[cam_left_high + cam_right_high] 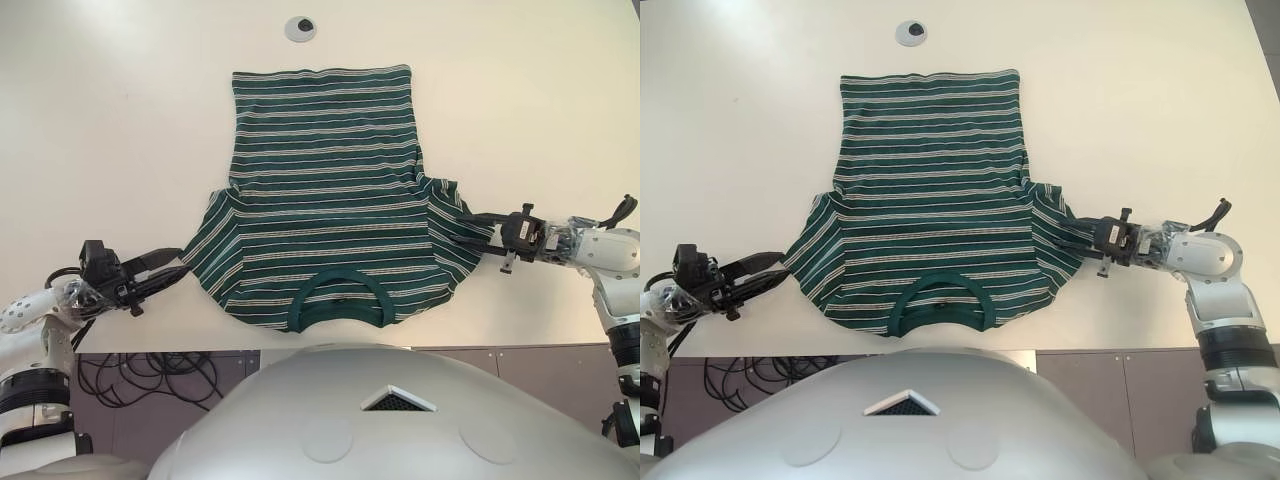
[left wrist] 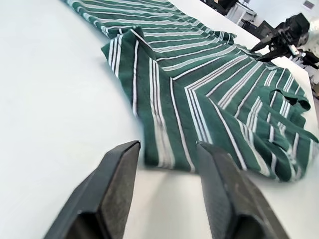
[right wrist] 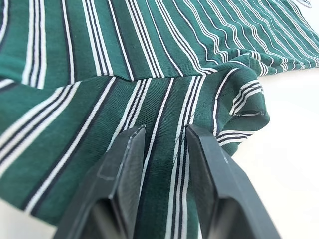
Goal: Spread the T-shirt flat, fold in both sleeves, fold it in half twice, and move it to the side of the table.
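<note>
T-shirt [image 1: 325, 190] flat, wide table [image 1: 100, 150] either side; left jaws parted, apparently off sleeve [image 1: 205, 250].

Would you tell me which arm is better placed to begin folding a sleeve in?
Right, I would say. The right gripper is open with its fingers over the right sleeve of the T-shirt, while the left gripper sits open on the table, just short of the left sleeve.

1. The T-shirt [image 1: 325, 190] lies on the worktop [image 1: 120, 120], with its collar [image 1: 340, 295] at 6 o'clock and its hem at 12 o'clock.
2. A round port [image 1: 300, 28] sits in the worktop at 12 o'clock, just beyond the hem.
3. The left gripper [image 1: 182, 262] is at 8 o'clock, just beside the left sleeve [image 1: 208, 245].
4. The right gripper [image 1: 460, 228] is between 3 and 4 o'clock, over the right sleeve [image 1: 450, 205].
5. Cables [image 1: 140, 375] lie below the worktop's near edge, at 7 o'clock.
</note>
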{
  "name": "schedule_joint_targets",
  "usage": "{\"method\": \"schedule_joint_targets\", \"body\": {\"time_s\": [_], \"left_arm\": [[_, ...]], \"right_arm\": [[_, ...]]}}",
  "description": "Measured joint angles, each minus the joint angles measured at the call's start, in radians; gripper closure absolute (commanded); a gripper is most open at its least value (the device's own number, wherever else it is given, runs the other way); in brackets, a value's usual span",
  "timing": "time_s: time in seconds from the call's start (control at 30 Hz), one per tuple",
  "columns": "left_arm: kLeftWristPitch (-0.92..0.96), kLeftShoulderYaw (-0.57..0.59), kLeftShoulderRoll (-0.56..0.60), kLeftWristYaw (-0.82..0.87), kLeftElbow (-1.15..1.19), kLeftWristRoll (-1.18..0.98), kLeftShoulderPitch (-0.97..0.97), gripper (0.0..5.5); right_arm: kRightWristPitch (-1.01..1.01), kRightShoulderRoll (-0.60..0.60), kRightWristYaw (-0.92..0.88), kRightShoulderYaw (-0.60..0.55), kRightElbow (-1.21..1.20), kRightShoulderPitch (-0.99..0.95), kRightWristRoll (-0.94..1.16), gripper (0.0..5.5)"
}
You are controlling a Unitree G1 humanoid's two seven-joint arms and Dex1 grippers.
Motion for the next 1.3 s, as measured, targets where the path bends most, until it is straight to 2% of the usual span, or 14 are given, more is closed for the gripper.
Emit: {"method": "schedule_joint_targets", "body": {"time_s": [0.17, 0.6, 0.87, 1.03, 1.2, 1.3], "left_arm": [[0.062, 0.001, -0.001, 0.018, -0.025, 0.009, -0.015, 3.47], [0.092, -0.014, -0.009, 0.000, -0.083, 0.066, 0.004, 5.46], [0.111, -0.013, -0.014, 0.006, -0.100, 0.084, -0.005, 5.46], [0.237, 0.021, -0.014, -0.038, -0.151, -0.004, -0.008, 5.46], [0.385, 0.074, -0.013, -0.078, -0.299, -0.138, -0.014, 5.46], [0.441, 0.061, -0.032, -0.071, -0.374, -0.168, -0.025, 5.46]], "right_arm": [[0.003, 0.000, -0.001, 0.000, -0.002, 0.000, 0.000, 4.01], [0.034, 0.000, -0.013, 0.000, -0.029, 0.007, -0.001, 4.01], [0.064, 0.000, -0.012, 0.000, -0.053, 0.008, -0.001, 4.01], [0.089, 0.000, -0.008, 0.000, -0.074, 0.008, -0.001, 4.01], [0.117, 0.000, -0.005, 0.000, -0.100, 0.009, -0.001, 4.01], [0.126, 0.000, -0.006, 0.000, -0.113, 0.010, -0.001, 4.01]]}}
